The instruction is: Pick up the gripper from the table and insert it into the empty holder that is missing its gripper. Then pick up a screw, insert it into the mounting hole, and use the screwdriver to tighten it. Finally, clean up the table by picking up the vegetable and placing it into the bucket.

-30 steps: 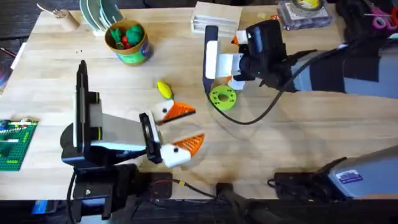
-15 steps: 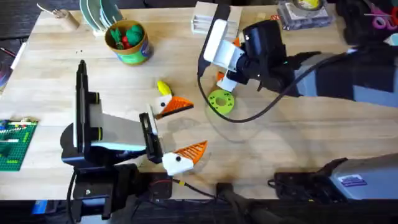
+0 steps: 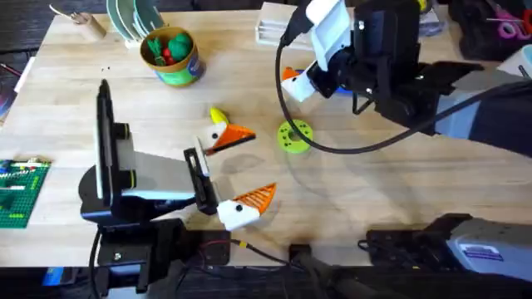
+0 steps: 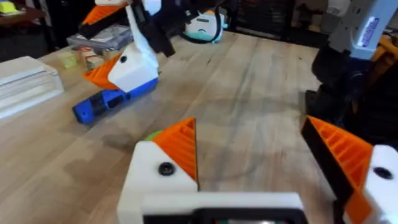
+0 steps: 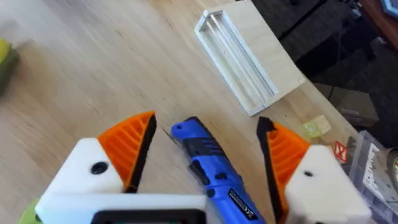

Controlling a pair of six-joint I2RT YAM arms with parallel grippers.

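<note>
Step in hand: I judge this to be the reach for the bright blue pen-shaped power screwdriver with black trim, which lies flat on the light wooden desk.
Doing it well: I should line my two pads across the barrel, come down over its thicker middle, not the bit end, and close only once both pads sit level with the body, so it does not roll away.
Right end effector: wide open, holding nothing; the screwdriver lies in the gap between its orange ribbed pads, which touch nothing that I can see.
Left end effector: also open and empty, parked low over the near side of the desk.
Yellow oblong toy vegetable with a green end: on the desk just beside the left end effector's far fingertip.
Small round green bucket with a yellow-orange rim: far left of the desk, well apart from the vegetable, with green and red pieces inside.
</note>
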